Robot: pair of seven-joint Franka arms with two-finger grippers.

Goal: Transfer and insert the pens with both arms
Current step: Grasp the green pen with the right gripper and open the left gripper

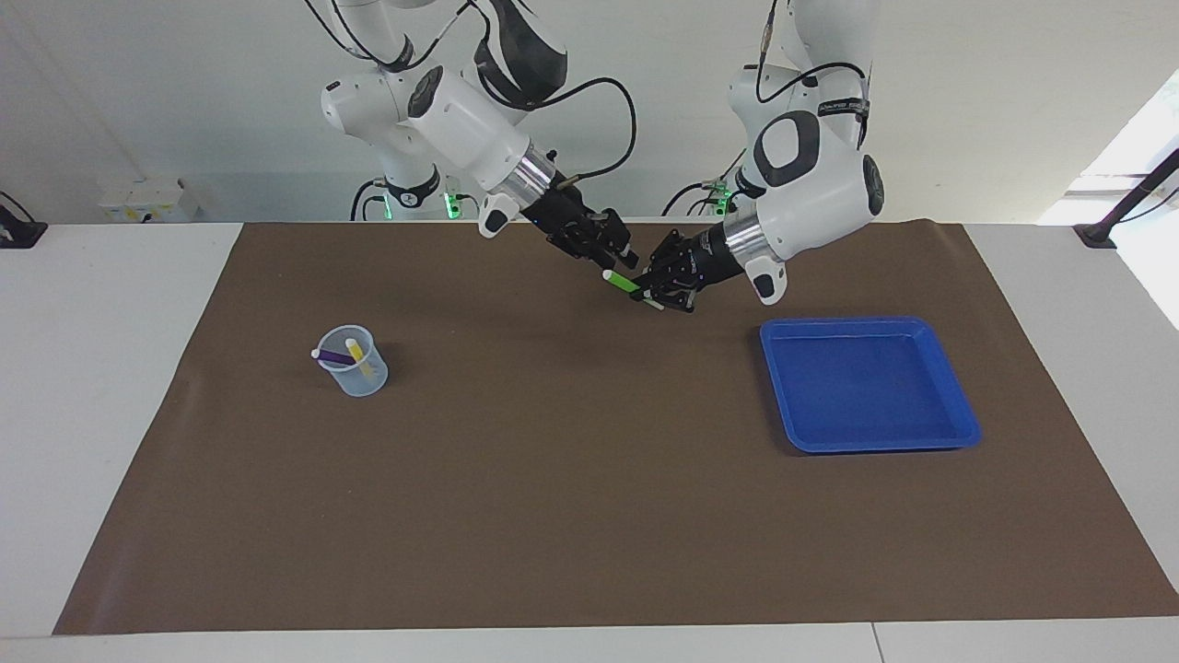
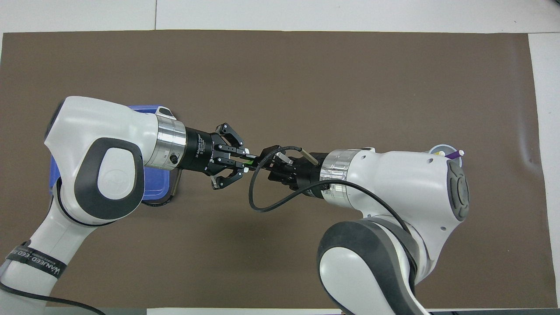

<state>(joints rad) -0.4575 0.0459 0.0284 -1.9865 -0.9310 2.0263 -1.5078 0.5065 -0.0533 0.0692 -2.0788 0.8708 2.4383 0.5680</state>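
Mid-air handoff of the slim green pen

Left gripper clenched on one end; its long axis points at the right gripper, whose fingers' state I can't tell.

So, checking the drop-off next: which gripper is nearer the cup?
Right. The right gripper is up over mid-mat, on the cup's side of the left gripper.

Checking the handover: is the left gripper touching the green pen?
Touching. In the facing view the left gripper is shut on the green pen, held above the mat.
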